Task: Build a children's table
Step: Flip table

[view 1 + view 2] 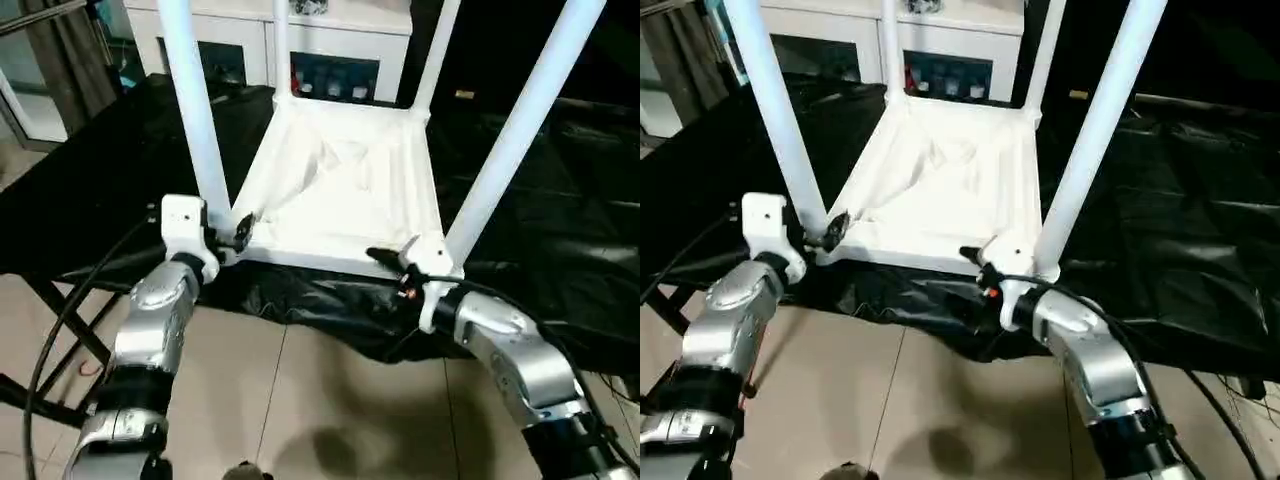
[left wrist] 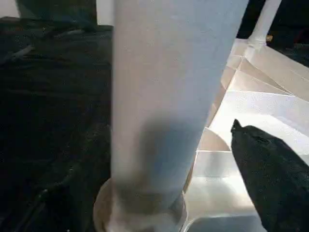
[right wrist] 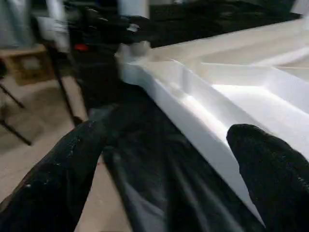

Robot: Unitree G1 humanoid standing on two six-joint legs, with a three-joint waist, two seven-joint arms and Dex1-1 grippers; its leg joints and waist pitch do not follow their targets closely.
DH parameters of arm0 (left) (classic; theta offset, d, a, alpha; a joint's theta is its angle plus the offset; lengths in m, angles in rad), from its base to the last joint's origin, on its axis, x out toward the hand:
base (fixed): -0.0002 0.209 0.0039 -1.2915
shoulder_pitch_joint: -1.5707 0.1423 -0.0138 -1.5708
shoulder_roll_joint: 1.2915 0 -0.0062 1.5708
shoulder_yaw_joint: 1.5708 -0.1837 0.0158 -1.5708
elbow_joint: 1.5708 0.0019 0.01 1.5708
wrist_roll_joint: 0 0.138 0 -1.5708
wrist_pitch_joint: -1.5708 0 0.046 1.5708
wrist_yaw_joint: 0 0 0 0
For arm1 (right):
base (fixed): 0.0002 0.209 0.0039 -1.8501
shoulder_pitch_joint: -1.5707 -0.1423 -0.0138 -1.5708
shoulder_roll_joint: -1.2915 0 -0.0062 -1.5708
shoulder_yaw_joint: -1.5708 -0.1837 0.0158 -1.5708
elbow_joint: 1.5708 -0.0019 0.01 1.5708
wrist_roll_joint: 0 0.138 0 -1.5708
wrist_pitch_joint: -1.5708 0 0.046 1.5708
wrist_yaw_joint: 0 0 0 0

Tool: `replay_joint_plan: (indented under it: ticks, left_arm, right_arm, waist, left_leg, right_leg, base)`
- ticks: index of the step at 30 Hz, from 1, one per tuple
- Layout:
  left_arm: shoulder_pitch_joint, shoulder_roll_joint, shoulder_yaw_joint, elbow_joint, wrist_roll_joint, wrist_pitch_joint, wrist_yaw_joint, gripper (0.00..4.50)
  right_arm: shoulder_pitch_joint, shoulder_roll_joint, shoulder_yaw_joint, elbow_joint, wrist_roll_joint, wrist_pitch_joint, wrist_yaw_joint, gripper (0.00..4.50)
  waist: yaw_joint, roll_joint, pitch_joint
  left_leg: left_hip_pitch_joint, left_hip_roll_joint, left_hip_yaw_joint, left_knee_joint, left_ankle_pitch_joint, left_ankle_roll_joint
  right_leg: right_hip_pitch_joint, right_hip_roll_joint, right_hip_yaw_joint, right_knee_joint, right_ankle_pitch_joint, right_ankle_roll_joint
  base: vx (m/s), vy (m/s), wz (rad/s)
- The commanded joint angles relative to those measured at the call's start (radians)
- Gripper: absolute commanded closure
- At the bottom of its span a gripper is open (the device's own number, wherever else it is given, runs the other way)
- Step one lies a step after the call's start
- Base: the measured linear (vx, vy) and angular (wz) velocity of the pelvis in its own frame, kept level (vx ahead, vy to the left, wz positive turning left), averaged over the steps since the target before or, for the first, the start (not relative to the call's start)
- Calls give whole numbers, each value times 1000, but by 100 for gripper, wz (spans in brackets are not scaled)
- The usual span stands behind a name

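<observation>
While the white plastic rectangular tabletop [image 1: 345,190] lies upside down on the black-draped surface [image 1: 560,230], we see four long white tubular legs [image 1: 510,135] standing in its sockets; flipping likely remains. Our left end effector [image 1: 238,232] and right end effector [image 1: 395,255] sit released, grasping nothing.

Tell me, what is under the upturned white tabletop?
A black sheet lies under the tabletop and spreads around it. The sheet and the tabletop hide most of whatever supports them.
</observation>
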Motion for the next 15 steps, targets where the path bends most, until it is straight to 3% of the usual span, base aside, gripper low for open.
replay_joint_plan:
  ticks: [1, 2, 3, 7, 8, 15]
  left_arm:
    - [-16, -2, -9, 26, 7, -11, -4, 37]
    - [-29, -3, -7, 51, 11, -18, 3, 37]
    - [-59, -5, 6, 102, 11, -27, 26, 52]
    - [-91, -11, 27, 153, -4, -56, 36, 63]
    - [-96, -14, 33, 160, -10, -63, 37, 90]
    - [-133, -28, 50, 210, -41, -43, 42, 139]
  right_arm:
    - [-15, 1, 1, -3, 20, -9, 22, 0]
    - [-19, 6, -3, 1, 36, -1, 37, 0]
    - [-35, 0, 11, 20, 37, -2, 67, 0]
    - [-59, 8, 19, 46, 34, -12, 79, 0]
    - [-63, 10, 19, 50, 33, -15, 80, 0]
    - [-74, 30, 26, 64, 24, -26, 87, 0]
  waist:
    - [3, 15, -63]
    - [3, 15, -63]
    - [5, 21, -65]
    - [6, 20, -64]
    - [6, 19, -64]
    - [13, 19, -64]
  left_leg:
    - [36, 54, -19, -79, -249, -14]
    - [36, 54, -19, -79, -249, -14]
    - [36, 55, -20, -78, -241, -11]
    - [35, 55, -20, -78, -238, -14]
    - [35, 55, -19, -78, -235, -14]
    - [35, 56, -18, -77, -224, -4]
  right_leg:
    - [20, -83, 36, -68, 130, -221]
    - [20, -83, 36, -68, 130, -221]
    - [19, -83, 35, -66, 139, -226]
    - [20, -84, 35, -66, 143, -235]
    - [21, -84, 35, -66, 148, -238]
    - [20, -86, 35, -65, 162, -244]
  base:
    - [0, 0, 0]
    - [0, 0, 0]
    - [0, 0, 0]
    - [0, 0, 0]
    - [0, 0, 0]
    - [0, 0, 0]
